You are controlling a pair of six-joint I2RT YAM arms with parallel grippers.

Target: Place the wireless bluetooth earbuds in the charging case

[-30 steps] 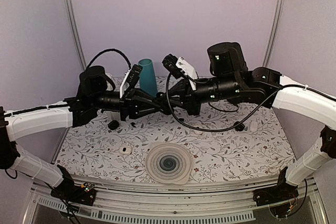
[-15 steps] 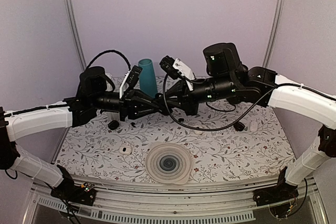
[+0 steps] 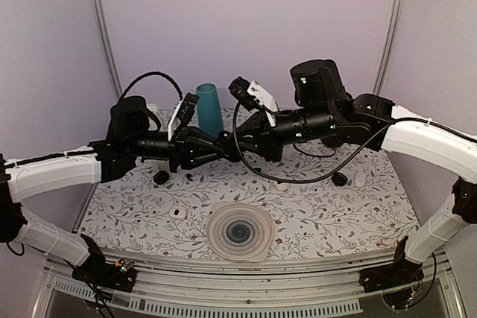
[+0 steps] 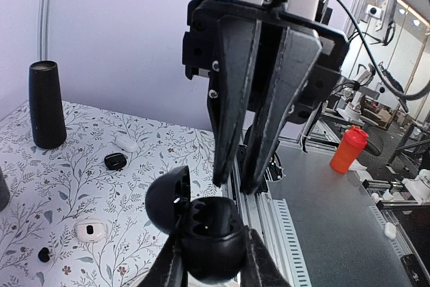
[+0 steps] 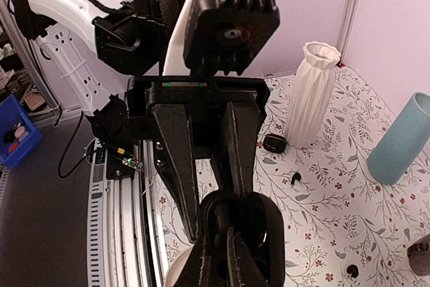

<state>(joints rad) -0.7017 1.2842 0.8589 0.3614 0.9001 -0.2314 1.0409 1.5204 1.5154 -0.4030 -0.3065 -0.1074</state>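
Left hand [image 4: 211, 248] pinches the light, probably slippery charging case [image 4: 205, 233] by its lower shell, lid raised; right hand [image 4: 234, 185], nearly pressed together, contents indiscernible, poised above.

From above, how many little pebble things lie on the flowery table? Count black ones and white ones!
Black pebbles: 2
White pebbles: 3
Tiny black buds: 2
Total: 7
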